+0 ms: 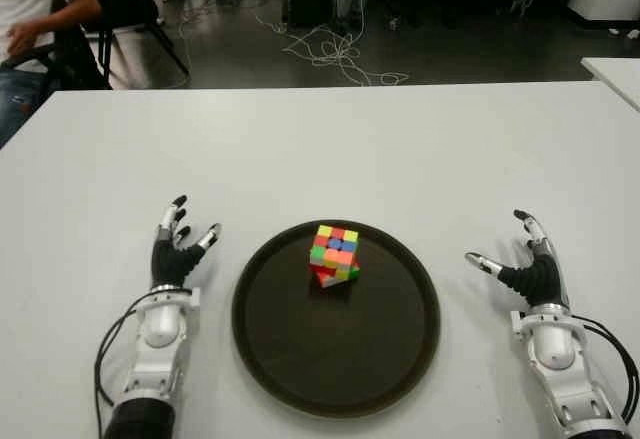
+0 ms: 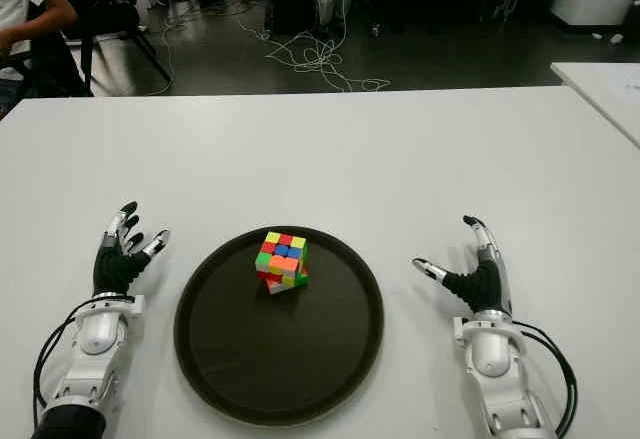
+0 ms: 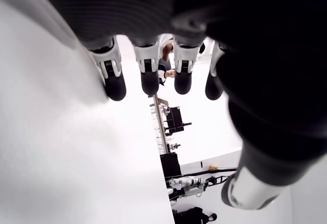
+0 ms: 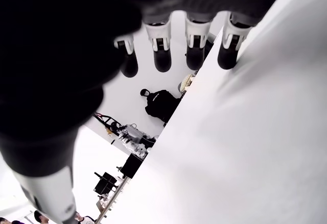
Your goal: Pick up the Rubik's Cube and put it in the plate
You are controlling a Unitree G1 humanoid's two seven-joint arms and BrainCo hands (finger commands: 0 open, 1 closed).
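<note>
A multicoloured Rubik's Cube (image 1: 335,255) sits inside the round dark plate (image 1: 300,359), toward its far side, tilted a little on one edge. My left hand (image 1: 178,244) shows on the white table just left of the plate, fingers spread and holding nothing. To the right of the plate is my right hand (image 1: 522,256), thumb out and fingers relaxed, also holding nothing. In the left wrist view the fingertips (image 3: 148,81) hang straight over the bare table. The right wrist view shows straight fingertips (image 4: 162,58) with nothing between them.
The white table (image 1: 330,149) stretches far beyond the plate. A second white table (image 1: 615,69) stands at the far right. A seated person (image 1: 30,19) is at the far left, with chairs and loose cables (image 1: 335,54) on the dark floor behind.
</note>
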